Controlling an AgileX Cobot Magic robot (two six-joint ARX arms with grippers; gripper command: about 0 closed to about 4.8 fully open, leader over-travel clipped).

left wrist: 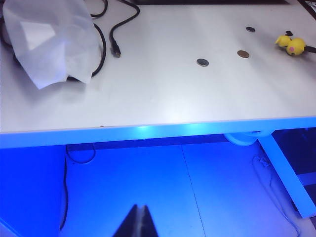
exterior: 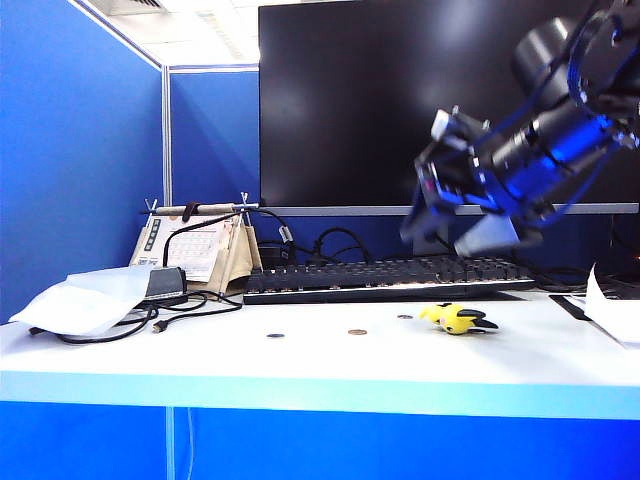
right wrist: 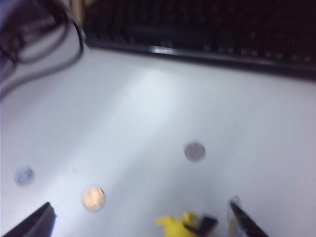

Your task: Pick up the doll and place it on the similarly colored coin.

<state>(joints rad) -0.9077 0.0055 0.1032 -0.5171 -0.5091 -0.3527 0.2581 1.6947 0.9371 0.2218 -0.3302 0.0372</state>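
The yellow doll (exterior: 458, 318) with black tips lies on the white table (exterior: 300, 365), in front of the keyboard's right half. It also shows in the left wrist view (left wrist: 292, 44) and the right wrist view (right wrist: 180, 225). The golden coin (exterior: 357, 331) (left wrist: 242, 54) (right wrist: 93, 198) lies flat to the doll's left, apart from it. My right gripper (exterior: 450, 235) (right wrist: 140, 212) hangs open above the doll, empty, its fingers spread. My left gripper (left wrist: 140, 208) is shut on nothing, out past the table's front edge over the floor.
Two grey coins (exterior: 275, 335) (exterior: 404, 317) lie near the golden one. A black keyboard (exterior: 385, 277) and monitor (exterior: 430, 100) stand behind. A white plastic bag (exterior: 85, 297), cables (exterior: 190, 305) and a desk calendar (exterior: 200, 250) are at the left, and white paper (exterior: 615, 310) at the right.
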